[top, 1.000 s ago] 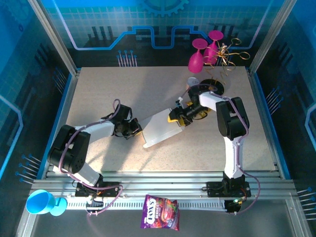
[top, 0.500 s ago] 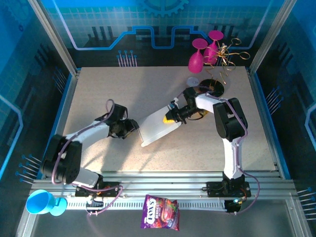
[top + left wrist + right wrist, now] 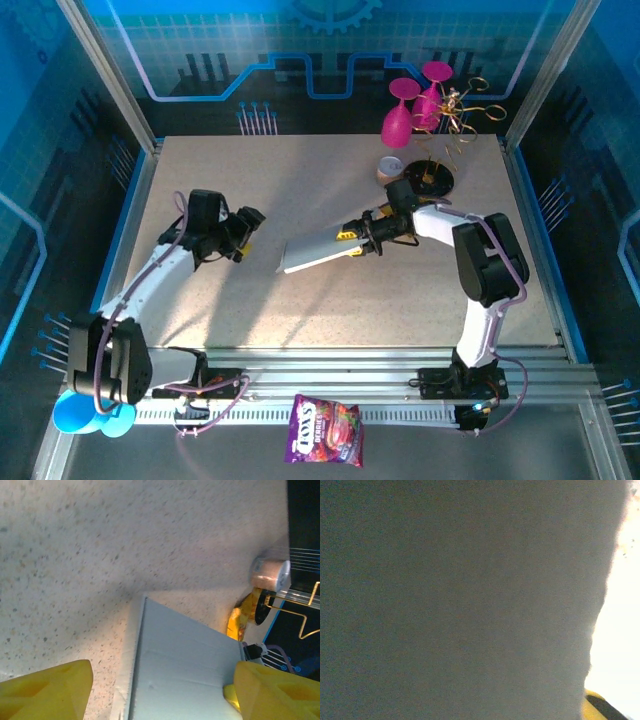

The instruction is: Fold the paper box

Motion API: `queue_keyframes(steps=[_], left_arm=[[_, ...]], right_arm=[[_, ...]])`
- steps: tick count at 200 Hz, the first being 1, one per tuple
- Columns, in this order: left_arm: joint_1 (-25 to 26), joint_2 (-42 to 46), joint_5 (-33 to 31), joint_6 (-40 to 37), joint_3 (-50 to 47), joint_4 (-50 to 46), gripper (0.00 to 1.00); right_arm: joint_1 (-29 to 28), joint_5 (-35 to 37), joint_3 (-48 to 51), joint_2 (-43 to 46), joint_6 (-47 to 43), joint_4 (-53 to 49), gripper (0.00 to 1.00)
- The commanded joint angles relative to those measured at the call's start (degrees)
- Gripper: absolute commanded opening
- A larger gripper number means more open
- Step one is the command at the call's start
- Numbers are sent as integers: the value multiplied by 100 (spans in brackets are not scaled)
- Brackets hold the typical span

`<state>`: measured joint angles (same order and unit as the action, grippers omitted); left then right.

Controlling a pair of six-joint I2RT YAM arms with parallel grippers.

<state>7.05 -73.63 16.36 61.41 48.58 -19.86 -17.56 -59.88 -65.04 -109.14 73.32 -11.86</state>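
Against the speckled table [image 3: 250, 180], paper box [image 3: 315, 252] is smooth, flat, rectangular.

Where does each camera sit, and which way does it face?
Top external: above and behind, looking down on the table; both arms show.
Left wrist: low, facing the paper box; left jaws apart at bottom corners.
Right wrist: against grey cardboard; yellow corner bottom right, possibly its jaw.
Shared: top and left wrist show the box.

White link shells, black joint housings and purple cables [image 3: 181, 205] looped alongside mark both the left arm [image 3: 150, 285] and the right arm [image 3: 478, 322], each on a black base [image 3: 452, 381]. The left end effector [image 3: 161, 687] wears chunky, faceted yellow fingers [image 3: 47, 690]; the right end effector [image 3: 357, 241] shows black with yellow tips.
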Motion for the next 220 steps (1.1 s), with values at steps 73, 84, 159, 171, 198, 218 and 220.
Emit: queue_keyframes(steps=[73,84,159,171,198,218,220], left_arm=[[-182,-1167,1542,2567,-965,2278,78],[-161,-1266,1593,2887,-1052,2591,78],[74,-1727,1572,3941,-1011,3812,78],[132,-1773,1605,4044,-999,3937,78],[257,-1870,1582,4432,-1105,4357,74],[275,-1886,1570,4529,-1114,4469,73],[267,-1882,1554,4602,-1120,4465,73]], right_arm=[[-17,-128,779,297,3327,2698,30],[-41,-92,824,291,3540,3037,30],[-234,72,1040,167,4263,4044,28],[-248,80,1048,156,4283,4078,28],[-274,81,1043,113,4316,4127,28],[-282,63,1064,92,4336,4154,27],[-283,59,1072,92,4332,4156,27]])
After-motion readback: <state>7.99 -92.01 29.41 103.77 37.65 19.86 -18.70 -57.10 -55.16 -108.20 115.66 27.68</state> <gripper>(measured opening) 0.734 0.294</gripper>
